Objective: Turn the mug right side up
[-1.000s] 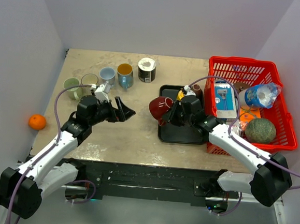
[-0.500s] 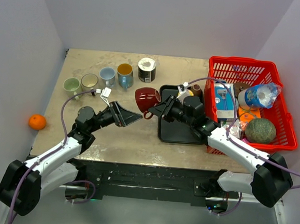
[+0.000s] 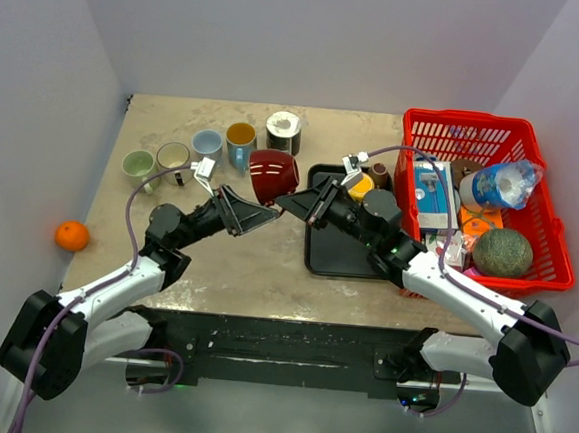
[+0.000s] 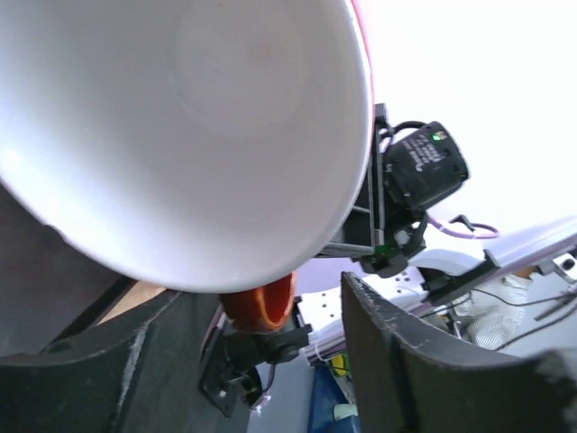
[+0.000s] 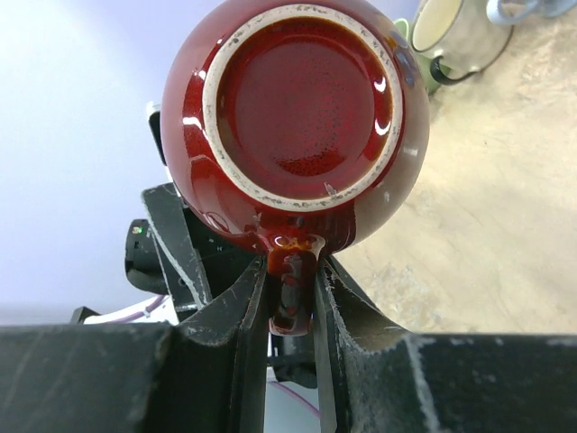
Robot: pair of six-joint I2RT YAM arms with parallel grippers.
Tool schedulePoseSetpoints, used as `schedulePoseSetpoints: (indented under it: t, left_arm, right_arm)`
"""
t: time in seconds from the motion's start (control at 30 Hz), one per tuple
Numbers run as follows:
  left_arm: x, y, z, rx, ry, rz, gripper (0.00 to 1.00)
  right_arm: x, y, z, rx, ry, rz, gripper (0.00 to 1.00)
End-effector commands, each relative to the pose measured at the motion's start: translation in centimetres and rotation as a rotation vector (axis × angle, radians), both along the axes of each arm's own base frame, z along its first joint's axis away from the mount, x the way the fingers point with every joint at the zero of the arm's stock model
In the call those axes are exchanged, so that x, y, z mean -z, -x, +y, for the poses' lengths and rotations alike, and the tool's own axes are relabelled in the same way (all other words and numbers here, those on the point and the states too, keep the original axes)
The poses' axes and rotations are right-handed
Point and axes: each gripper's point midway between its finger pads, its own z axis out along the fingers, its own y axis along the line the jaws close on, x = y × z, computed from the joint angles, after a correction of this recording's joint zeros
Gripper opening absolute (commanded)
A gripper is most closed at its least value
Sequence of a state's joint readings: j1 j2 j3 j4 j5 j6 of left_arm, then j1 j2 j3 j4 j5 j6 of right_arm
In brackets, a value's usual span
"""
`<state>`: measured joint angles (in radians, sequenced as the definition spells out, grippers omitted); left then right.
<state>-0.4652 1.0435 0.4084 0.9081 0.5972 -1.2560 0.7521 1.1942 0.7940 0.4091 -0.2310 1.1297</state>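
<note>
One clamped handle (image 5: 290,305) is all your right pincer (image 5: 290,271) has on the red mug (image 5: 297,99), which could swivel free before your spread left pincer (image 4: 266,302) takes it.

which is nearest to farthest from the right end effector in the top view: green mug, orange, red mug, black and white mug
1. red mug: held by its handle in the right end effector.
2. black and white mug: just behind it, at the right end of the mug row.
3. green mug: left end of the row.
4. orange: far left.
</note>
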Motion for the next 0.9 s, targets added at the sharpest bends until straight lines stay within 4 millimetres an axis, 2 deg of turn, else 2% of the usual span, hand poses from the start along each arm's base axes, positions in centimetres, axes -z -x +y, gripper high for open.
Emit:
schedulePoseSetpoints:
  t: [0.0,0.17,0.27,0.4,0.5,0.57,0.67,0.87]
  left_arm:
    - [-4.6,0.8,-0.3,0.039,0.126,-0.06,0.6]
    - [-5.4,0.8,-1.5,0.034,0.139,0.006,0.53]
    - [-5.5,0.5,-1.5,0.01,0.159,0.034,0.39]
    - [-5.5,0.2,-1.2,-0.016,0.179,0.05,0.29]
    - [-5.5,0.1,-1.0,-0.025,0.187,0.054,0.29]
    - [-5.3,0.2,-0.9,-0.028,0.195,0.059,0.37]
    - [-5.1,0.1,-0.5,-0.048,0.205,0.067,0.4]
    - [-5.2,0.0,0.0,-0.075,0.219,0.071,0.38]
  right_arm:
    - [-9.2,2.0,-0.7,-0.043,-0.22,-0.242,0.0]
    - [-10.4,2.7,-1.3,-0.044,-0.247,-0.298,0.0]
    - [-10.7,3.1,-1.4,-0.054,-0.262,-0.317,0.0]
    - [-10.6,3.4,-1.5,-0.062,-0.261,-0.322,0.0]
    - [-10.4,3.6,-1.6,-0.068,-0.258,-0.319,0.0]
    - [-10.2,3.6,-1.6,-0.064,-0.252,-0.315,0.0]
    - [-10.2,3.9,-1.9,-0.061,-0.253,-0.319,0.0]
    - [-10.2,4.2,-2.2,-0.062,-0.254,-0.32,0.0]
